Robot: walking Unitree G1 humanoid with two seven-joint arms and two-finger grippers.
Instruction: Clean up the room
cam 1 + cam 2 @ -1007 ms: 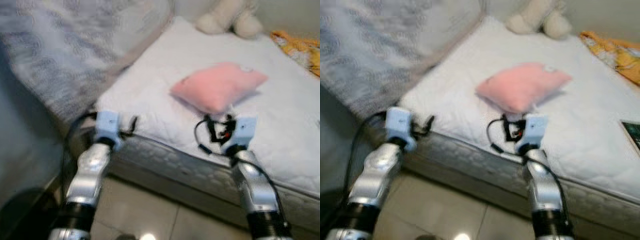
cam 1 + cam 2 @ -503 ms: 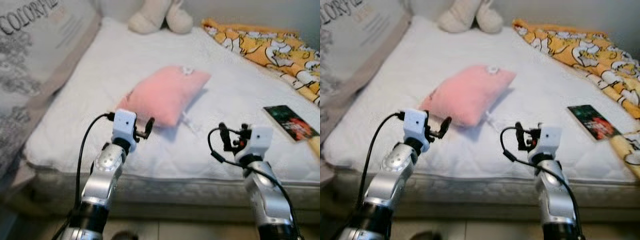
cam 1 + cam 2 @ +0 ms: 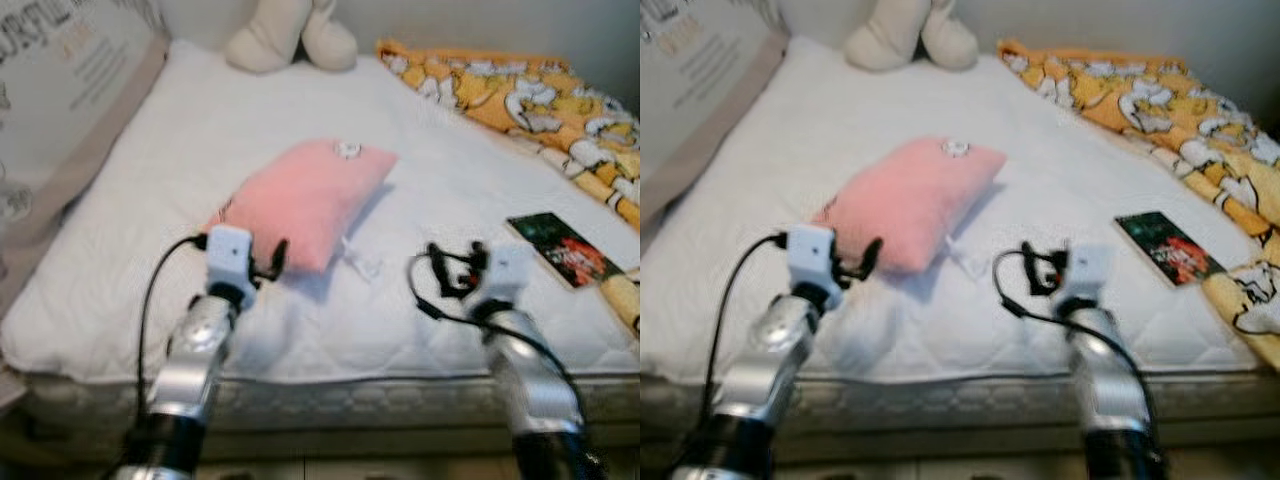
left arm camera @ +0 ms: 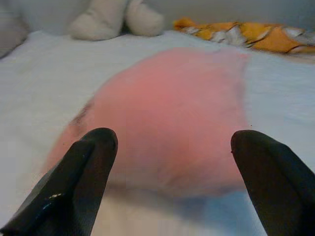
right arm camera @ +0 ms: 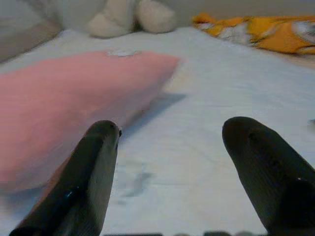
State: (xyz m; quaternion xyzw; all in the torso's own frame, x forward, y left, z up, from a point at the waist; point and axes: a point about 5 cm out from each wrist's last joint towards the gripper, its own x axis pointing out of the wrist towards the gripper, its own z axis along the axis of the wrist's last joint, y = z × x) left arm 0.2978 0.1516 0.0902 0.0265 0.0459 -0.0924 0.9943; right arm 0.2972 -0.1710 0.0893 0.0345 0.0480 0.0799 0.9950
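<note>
A pink pillow (image 3: 305, 200) lies on the white mattress (image 3: 150, 180), its near corner toward me. My left gripper (image 3: 272, 262) hovers just in front of that near corner, open; in the left wrist view the pink pillow (image 4: 170, 118) sits between the two black fingers (image 4: 78, 182). My right gripper (image 3: 450, 270) is open above the bare sheet, to the right of the pillow; the right wrist view has the pink pillow (image 5: 64, 103) beside one of its fingers (image 5: 83, 182). Nothing is held.
A cream plush toy (image 3: 285, 35) sits at the bed's far end. An orange patterned blanket (image 3: 520, 90) covers the right side. A dark booklet (image 3: 565, 248) lies on the sheet to the right. A large printed cushion (image 3: 60, 110) leans at the left.
The camera has swung round and closed in on the bed, so the whole scene shifted. Both grippers now reach over the mattress edge, the left one nearer the pillow's corner.
</note>
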